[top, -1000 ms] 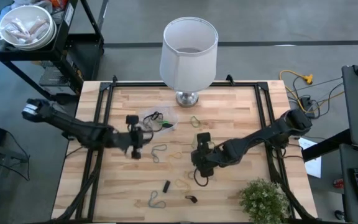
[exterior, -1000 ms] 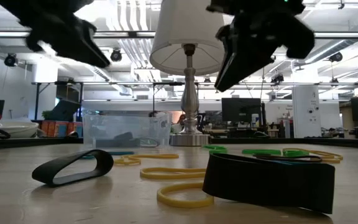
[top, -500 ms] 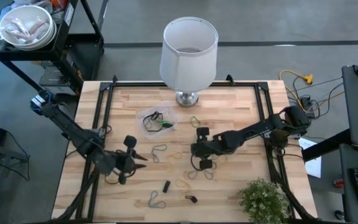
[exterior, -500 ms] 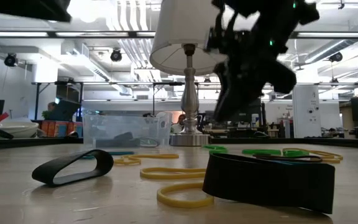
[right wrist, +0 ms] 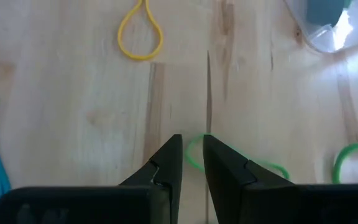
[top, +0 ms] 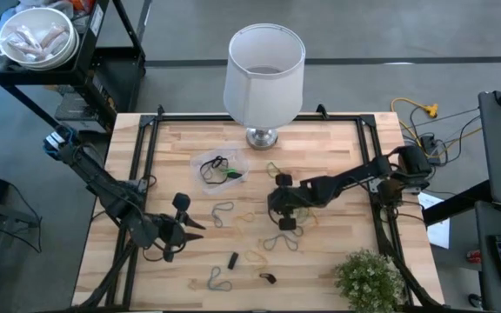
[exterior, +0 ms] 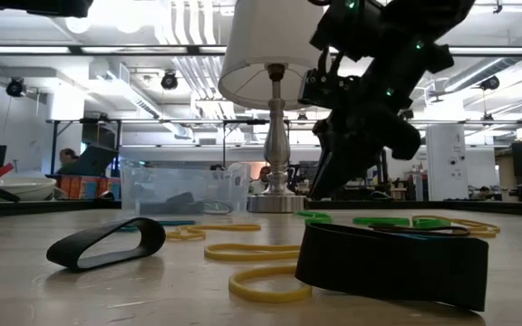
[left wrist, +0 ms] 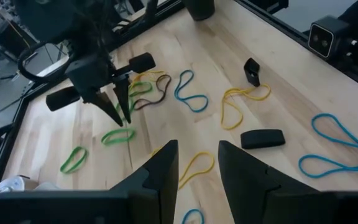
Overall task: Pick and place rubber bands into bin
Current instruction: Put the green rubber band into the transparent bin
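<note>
Right gripper (right wrist: pixel 190 140) poised low over the middle of the tabletop (top: pixel 337 148), fingers (right wrist: pixel 166 162) parted by only a slim gap, nothing pinched, with a green rubber band (right wrist: pixel 192 155) lying flat right beneath the tips. Left gripper (left wrist: pixel 197 146) waiting at the near left, fingers spread and empty. More rubber bands all around: a yellow one (right wrist: pixel 140 37) farther on, blue loops (top: pixel 223 211) toward the left, a broad black one (exterior: pixel 107 244) standing on edge near the front. Bin (top: pixel 197 162) off to the far left of the right gripper, a few bands already inside. Featherweight stuff, by the look of it: thin, floppy, stretchy, hugging the wood. Best taken across a single strand, tips pressed right down to the surface; likely to dangle and swing once lifted, and liable to slip out of a loose pinch.
</note>
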{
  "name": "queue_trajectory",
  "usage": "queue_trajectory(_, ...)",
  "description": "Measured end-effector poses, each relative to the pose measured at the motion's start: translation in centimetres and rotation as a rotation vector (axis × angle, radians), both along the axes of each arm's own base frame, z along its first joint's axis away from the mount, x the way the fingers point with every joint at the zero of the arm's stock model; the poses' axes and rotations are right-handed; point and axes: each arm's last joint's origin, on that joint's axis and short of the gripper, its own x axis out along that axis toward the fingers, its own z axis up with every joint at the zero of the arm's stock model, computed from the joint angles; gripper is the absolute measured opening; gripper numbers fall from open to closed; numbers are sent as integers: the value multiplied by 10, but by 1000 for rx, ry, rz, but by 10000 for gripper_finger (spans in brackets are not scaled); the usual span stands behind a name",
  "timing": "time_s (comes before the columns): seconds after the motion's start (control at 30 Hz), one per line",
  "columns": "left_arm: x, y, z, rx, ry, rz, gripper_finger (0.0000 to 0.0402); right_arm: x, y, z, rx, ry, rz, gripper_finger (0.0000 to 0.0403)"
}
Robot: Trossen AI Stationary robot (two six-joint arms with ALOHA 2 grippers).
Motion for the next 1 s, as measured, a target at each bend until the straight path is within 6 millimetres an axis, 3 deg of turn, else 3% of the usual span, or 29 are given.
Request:
queue_trajectory(0.17, 0, 0, 0, -1, -2, 0, 99, 0, -6, -3, 27, 7, -47, 59)
queue_trajectory(0.43, 0, 0, 0, -2, -3, 1, 99, 5, -10, -25, 53, 62, -3, 59)
queue_trajectory(1.0, 0, 0, -1, -2, -1, 2, 99, 5, -21, -27, 144, 87, -101, 58)
